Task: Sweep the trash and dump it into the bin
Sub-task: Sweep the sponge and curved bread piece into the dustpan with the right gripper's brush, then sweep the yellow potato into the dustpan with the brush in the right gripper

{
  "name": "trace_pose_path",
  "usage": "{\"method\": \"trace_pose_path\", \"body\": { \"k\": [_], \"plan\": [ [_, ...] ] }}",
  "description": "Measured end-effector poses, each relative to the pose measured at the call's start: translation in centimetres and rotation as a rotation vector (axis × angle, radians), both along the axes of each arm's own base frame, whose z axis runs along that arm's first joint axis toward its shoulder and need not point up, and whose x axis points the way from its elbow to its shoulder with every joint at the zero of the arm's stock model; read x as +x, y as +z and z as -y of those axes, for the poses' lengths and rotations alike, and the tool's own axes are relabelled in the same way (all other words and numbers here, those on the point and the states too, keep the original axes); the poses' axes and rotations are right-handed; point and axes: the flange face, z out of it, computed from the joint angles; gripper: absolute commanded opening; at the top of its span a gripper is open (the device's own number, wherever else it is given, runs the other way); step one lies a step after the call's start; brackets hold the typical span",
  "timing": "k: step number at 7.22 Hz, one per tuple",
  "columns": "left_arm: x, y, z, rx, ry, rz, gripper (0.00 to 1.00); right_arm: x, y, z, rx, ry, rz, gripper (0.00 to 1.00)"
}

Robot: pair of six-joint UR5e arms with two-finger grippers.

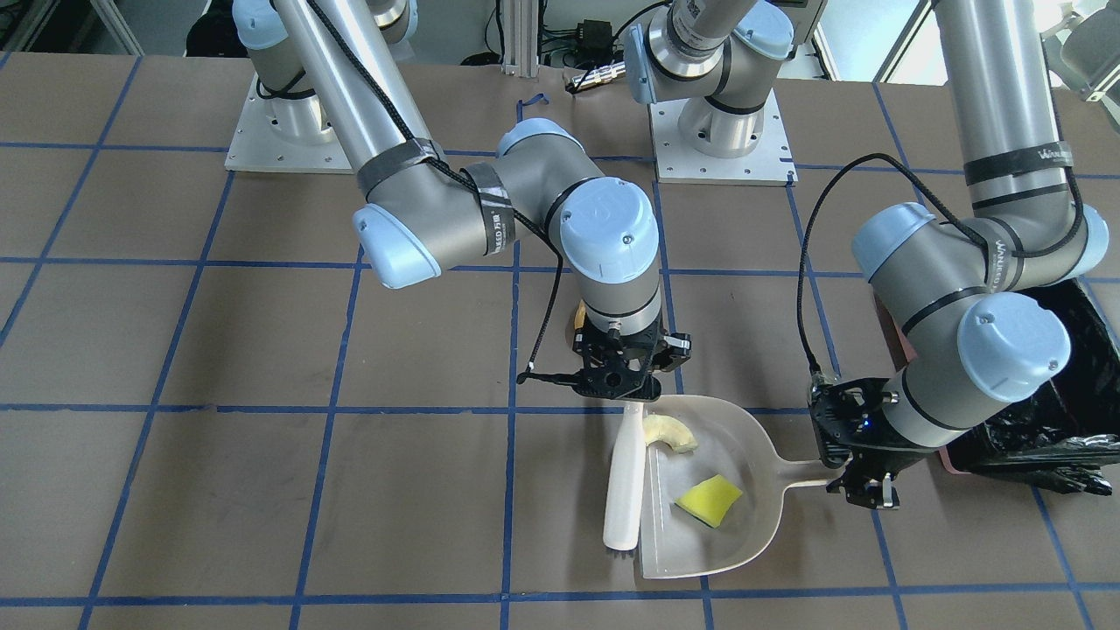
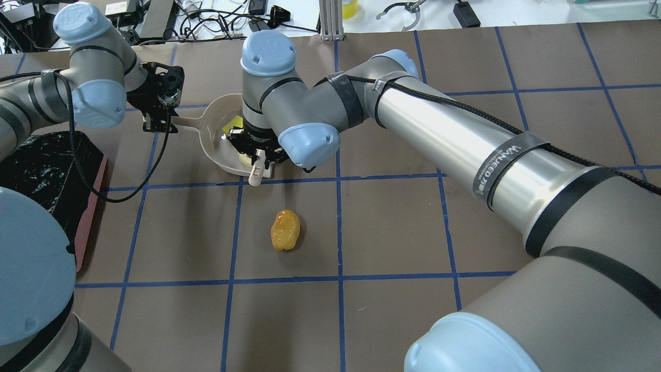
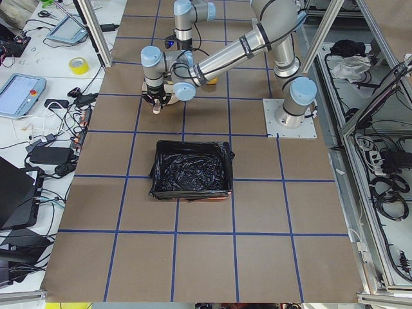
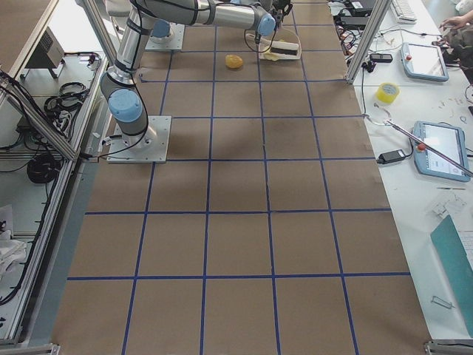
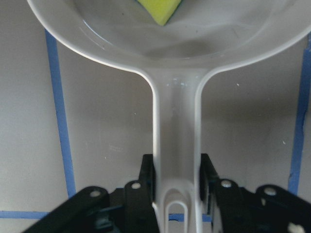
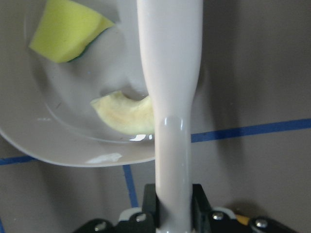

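1. Progress: two of the three pieces lie in the dustpan [image 1: 700, 525]. The cream crescent slice [image 1: 669, 435] is near its mouth and the yellow spongy wedge [image 1: 709, 500] is deeper in.
2. The golden-brown potato-like lump [image 2: 285, 230] sits unswept on the table [image 1: 262, 490], well apart from the pan.
3. The right tool [image 6: 172, 204] clamps the white brush [image 1: 624, 481], which lies along the pan's open edge. The left tool [image 5: 177, 184] grips the pan's handle.
4. The black-lined bin [image 3: 161, 170] looks empty, so dumping remains, I judge.
5. The table has a brown covering with a blue tape grid. Around it are frame posts [image 3: 90, 32], cables [image 3: 58, 135], tablet pendants [image 4: 443, 148] and a yellow tape roll [image 3: 78, 65].
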Motion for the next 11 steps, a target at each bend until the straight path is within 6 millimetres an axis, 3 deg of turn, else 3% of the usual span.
{"method": "trace_pose_path", "body": {
  "k": [2,3,5,6,8,9,11],
  "plan": [
    [1.7,0.9,-3.1,0.022,-0.009,-0.011,0.00,-5.5,3.2,0.2,0.039,0.074,-0.085,0.00],
    [1.8,1.4,-5.2,0.031,-0.018,-0.013,0.00,-8.3,4.2,-0.8,0.063,0.104,-0.114,0.00],
    [1.4,1.6,-9.9,0.054,-0.029,-0.019,0.00,-12.9,4.2,-5.7,0.109,0.116,-0.162,0.00],
    [1.7,1.7,-11.9,0.059,-0.025,-0.023,0.00,-14.2,3.8,-8.8,0.126,0.109,-0.171,0.00],
    [2.9,2.0,-14.4,0.063,-0.011,-0.031,0.00,-15.0,1.1,-14.2,0.125,0.095,-0.162,0.00],
    [3.0,1.5,-15.6,0.074,-0.010,-0.039,0.00,-13.9,-0.6,-16.3,0.101,0.089,-0.155,0.00],
    [2.0,0.0,-17.8,0.105,-0.013,-0.051,0.00,-10.4,-1.9,-20.2,0.079,0.083,-0.146,0.00]
  ]
}}
